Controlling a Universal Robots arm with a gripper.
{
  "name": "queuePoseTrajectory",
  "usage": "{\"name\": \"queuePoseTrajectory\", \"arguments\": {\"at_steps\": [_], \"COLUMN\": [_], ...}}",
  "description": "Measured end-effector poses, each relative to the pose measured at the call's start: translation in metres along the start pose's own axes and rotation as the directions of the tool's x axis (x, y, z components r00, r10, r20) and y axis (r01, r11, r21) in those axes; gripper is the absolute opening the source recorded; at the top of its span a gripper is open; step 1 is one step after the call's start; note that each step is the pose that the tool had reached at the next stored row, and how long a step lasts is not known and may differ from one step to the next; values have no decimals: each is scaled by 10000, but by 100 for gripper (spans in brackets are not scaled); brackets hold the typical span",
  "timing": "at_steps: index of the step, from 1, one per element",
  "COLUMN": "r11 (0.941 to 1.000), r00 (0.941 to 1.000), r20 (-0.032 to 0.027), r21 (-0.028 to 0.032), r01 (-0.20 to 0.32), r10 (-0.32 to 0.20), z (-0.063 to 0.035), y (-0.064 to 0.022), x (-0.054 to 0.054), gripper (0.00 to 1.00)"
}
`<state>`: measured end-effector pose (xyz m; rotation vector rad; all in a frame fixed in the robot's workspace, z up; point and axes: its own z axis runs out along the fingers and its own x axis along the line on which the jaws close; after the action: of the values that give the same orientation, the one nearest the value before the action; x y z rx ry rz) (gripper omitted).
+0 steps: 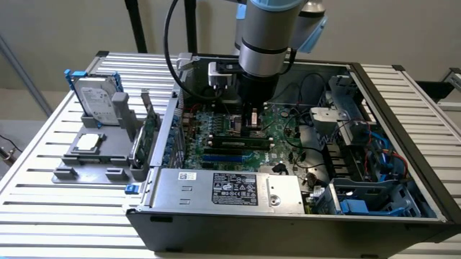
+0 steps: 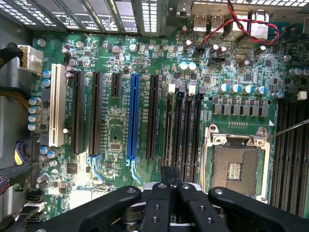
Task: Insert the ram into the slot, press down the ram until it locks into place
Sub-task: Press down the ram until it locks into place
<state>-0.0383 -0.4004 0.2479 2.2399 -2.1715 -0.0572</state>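
The ram [image 1: 236,143], a long dark stick with a pale label, lies along one of the black slots on the motherboard [image 1: 216,121] inside the open case. My gripper [image 1: 253,128] hangs straight down over about the middle of the stick, its tips just above or on it. In the wrist view the parallel black slots [image 2: 185,125] run away from my gripper [image 2: 171,175]. Its two black fingers [image 2: 166,176] are pressed together with no gap. I cannot tell the ram from the slots there, nor see whether the end clips have closed.
The blue slot [image 2: 133,121] and the square CPU socket [image 2: 235,166] flank the black slots. A metal power supply [image 1: 226,189] and a drive cage [image 1: 360,140] crowd the case. Outside it, a grey fixture [image 1: 86,156] carries a hard drive [image 1: 97,100], a chip [image 1: 88,141] and a green card [image 1: 148,132].
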Motion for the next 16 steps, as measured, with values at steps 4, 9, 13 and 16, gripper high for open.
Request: {"name": "queuePoseTrajectory", "arguments": {"at_steps": [4,9,13,16], "r11": [10000,10000,10000,10000], "r00": [10000,10000,10000,10000], "r20": [-1,-2,-29,-42], "r21": [0,4,4,4], "r01": [0,0,-1,-2], "r10": [0,0,1,2], "z": [8,95,118,151], "y": [0,-5,-6,-8], "x": [-3,-38,-42,-43], "gripper": [11,11,11,11]}}
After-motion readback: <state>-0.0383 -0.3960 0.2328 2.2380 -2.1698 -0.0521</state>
